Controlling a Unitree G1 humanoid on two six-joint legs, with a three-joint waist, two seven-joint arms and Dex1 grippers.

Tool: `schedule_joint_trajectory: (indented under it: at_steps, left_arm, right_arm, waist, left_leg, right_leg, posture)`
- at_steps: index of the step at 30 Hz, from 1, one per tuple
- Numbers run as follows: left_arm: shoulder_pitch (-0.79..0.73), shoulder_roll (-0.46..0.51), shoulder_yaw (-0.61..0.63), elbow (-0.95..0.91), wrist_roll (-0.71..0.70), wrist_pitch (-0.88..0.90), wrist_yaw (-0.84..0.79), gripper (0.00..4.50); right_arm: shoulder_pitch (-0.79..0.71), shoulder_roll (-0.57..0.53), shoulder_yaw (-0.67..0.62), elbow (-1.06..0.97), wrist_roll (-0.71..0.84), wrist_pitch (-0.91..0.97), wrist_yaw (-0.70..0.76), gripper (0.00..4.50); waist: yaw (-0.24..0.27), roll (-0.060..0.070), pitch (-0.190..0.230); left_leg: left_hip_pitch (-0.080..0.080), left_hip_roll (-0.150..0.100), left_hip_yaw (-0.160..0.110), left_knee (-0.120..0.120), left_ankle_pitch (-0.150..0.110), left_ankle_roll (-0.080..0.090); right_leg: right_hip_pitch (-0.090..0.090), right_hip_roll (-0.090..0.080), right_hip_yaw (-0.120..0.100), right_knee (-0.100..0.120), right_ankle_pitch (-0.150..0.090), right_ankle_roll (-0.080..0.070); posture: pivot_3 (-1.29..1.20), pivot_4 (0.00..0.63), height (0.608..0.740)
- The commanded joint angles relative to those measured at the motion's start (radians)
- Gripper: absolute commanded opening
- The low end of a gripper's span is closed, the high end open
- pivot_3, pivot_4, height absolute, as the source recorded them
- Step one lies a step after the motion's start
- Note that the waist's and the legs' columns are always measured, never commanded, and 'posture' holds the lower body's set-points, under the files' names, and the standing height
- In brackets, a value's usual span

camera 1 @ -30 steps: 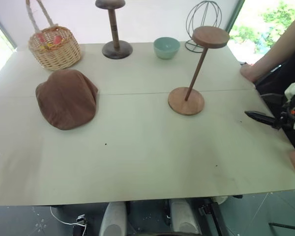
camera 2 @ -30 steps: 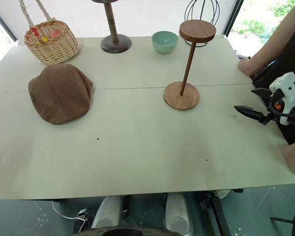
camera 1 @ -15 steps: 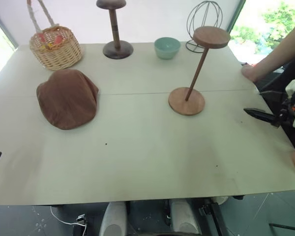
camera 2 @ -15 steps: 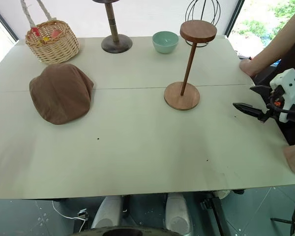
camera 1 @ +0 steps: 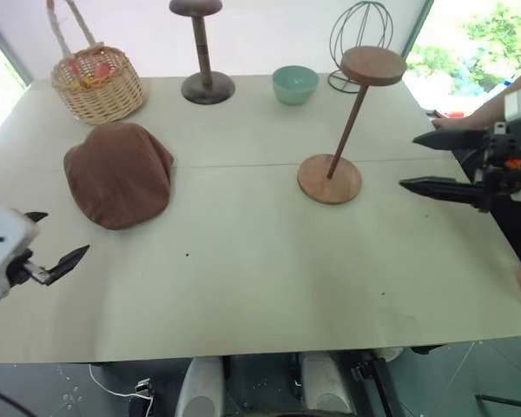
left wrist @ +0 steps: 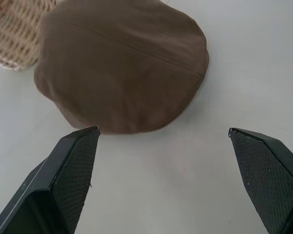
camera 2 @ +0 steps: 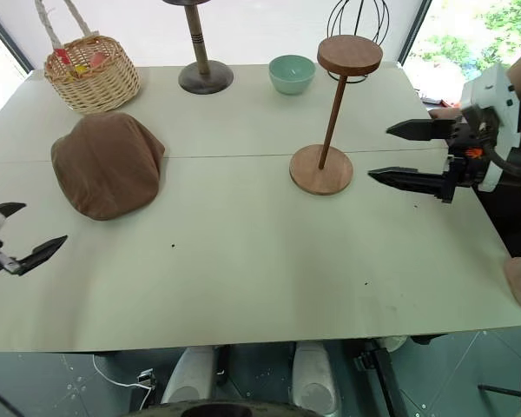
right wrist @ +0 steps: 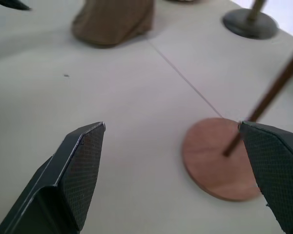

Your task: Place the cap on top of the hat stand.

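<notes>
Head views: cap lies flat on table, well to the robot's-left of the hat stand, on the near side of the wicker basket. Its long axis runs near-to-far across the table. Left gripper sits near side of cap, jaws wide, nothing held; it's clearly the nearer arm. Right gripper hangs just right of stand's base, also wide open + empty. Left wrist view: cap lies straight ahead, between the spread fingers, not yet touching. Right wrist view: stand base close ahead, cap far beyond it.
</notes>
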Motion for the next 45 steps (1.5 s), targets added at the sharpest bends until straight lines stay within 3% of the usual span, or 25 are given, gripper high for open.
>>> schedule_joint_trajectory:
  at_steps: [1, 6, 15, 30, 45]
  left_arm:
    - [-0.07, 0.011, -0.176, 0.025, 0.208, -0.107, 0.134, 4.44]
    - [-0.183, -0.009, -0.396, 0.114, 0.421, -0.19, 0.247, 4.44]
    - [-0.324, -0.048, -0.626, 0.241, 0.661, -0.288, 0.338, 4.44]
    - [-0.532, -0.115, -0.737, 0.527, 0.881, -0.312, 0.485, 4.44]
    - [-0.76, -0.14, -0.815, 0.816, 0.937, -0.394, 0.584, 4.44]
  right_arm:
    - [-0.079, 0.003, -0.032, -0.132, 0.159, 0.134, -0.078, 4.5]
    - [-0.121, 0.005, -0.035, -0.208, 0.266, 0.214, -0.155, 4.5]
    - [-0.147, 0.01, -0.035, -0.237, 0.348, 0.251, -0.266, 4.5]
    - [-0.146, 0.013, -0.028, -0.24, 0.408, 0.246, -0.37, 4.5]
    - [-0.127, 0.021, -0.029, -0.24, 0.392, 0.213, -0.379, 4.5]
  waist:
    - [0.001, 0.0, 0.0]
    - [0.002, -0.001, 0.0]
    - [0.004, -0.001, 0.0]
    - [0.015, -0.001, -0.001]
    - [0.026, -0.001, -0.001]
  left_leg:
    - [0.0, 0.0, 0.0, 0.0, 0.0, 0.0]
    - [0.0, 0.0, 0.0, 0.0, 0.0, 0.0]
    - [0.0, 0.0, 0.0, 0.0, 0.001, 0.001]
    - [0.001, 0.0, -0.001, 0.002, 0.001, 0.001]
    - [0.0, 0.0, -0.001, 0.003, 0.001, 0.001]
  right_leg:
    - [0.0, 0.0, 0.0, 0.0, 0.0, 0.0]
    - [0.0, 0.0, 0.0, 0.0, 0.0, 0.0]
    - [0.0, 0.0, 0.0, 0.002, 0.001, 0.0]
    - [0.001, 0.0, 0.0, 0.004, 0.001, 0.001]
    - [0.001, 0.0, 0.0, 0.005, 0.002, 0.002]
  posture:
    - [0.0, 0.15, 0.728]
    - [0.0, 0.15, 0.728]
    - [0.0, 0.15, 0.728]
    - [0.0, 0.15, 0.728]
    - [0.0, 0.15, 0.728]
